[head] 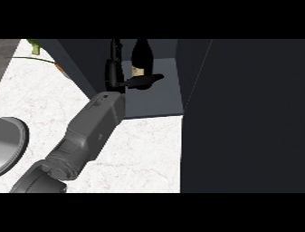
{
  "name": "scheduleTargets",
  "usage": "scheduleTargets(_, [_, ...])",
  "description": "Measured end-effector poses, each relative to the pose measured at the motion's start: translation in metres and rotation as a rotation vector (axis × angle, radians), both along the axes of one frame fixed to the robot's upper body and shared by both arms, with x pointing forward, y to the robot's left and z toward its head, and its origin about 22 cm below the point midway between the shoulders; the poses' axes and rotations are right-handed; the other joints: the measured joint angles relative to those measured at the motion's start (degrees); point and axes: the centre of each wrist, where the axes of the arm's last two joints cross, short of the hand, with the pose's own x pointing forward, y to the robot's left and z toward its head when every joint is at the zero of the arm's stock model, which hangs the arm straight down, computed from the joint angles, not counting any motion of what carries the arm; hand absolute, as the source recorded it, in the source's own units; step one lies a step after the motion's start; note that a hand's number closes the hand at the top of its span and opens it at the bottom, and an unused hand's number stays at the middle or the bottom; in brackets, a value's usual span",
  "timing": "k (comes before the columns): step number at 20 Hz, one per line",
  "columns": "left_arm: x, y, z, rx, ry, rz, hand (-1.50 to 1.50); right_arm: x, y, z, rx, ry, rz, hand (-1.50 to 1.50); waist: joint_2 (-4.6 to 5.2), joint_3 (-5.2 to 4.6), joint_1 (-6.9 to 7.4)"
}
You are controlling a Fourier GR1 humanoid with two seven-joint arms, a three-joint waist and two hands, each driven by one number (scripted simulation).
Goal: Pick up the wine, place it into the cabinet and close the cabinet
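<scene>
A dark wine bottle [142, 53] with a pale label stands upright inside the open cabinet [163, 97], about midway between its front and back. My left hand [113, 72] reaches into the cabinet just left of the bottle. Its fingers point straight up beside the bottle with a narrow gap between them. The thumb sticks out to the right across the bottle's lower part and hides its base. The hand looks open, not curled round the bottle. My right hand does not show.
The cabinet's dark open door [261, 113] fills the right side of the view. A metal bowl-like basin [1, 145] sits at the left edge. Green plant leaves [38, 50] lie at the back left on the white marble counter [141, 154].
</scene>
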Motion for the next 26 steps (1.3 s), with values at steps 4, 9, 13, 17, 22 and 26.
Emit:
scheduleTargets(4, [-0.001,0.001,-0.001,-0.006,-0.015,-0.026,-1.5,0.0,0.001,0.001,-0.004,-0.001,0.002,-1.5,-0.12,0.02,-0.04])
scheduleTargets(9, [-0.002,0.002,-0.003,-0.055,-0.015,-0.031,-1.5,-0.001,0.005,-0.002,0.01,0.012,0.017,-1.5,-0.38,0.02,-0.3])
scheduleTargets(13, [-0.003,0.002,-0.005,-0.092,-0.02,-0.042,-1.5,-0.001,0.005,0.0,0.003,0.014,0.017,-1.5,-0.53,-0.03,-0.29])
scheduleTargets(17, [-0.007,0.0,-0.008,-0.114,-0.025,-0.074,-1.5,0.002,0.005,0.004,0.003,0.011,0.003,-1.5,-0.74,-0.07,0.03])
scheduleTargets(22, [-0.021,0.0,-0.021,-0.149,0.005,-0.06,-1.5,0.002,0.005,0.004,0.01,0.014,-0.004,-1.5,-0.95,-0.12,0.78])
scheduleTargets(26, [-0.039,-0.009,-0.031,-0.16,0.019,-0.07,-1.5,0.0,0.004,0.001,0.016,0.02,-0.014,-1.5,-1.09,-0.13,1.64])
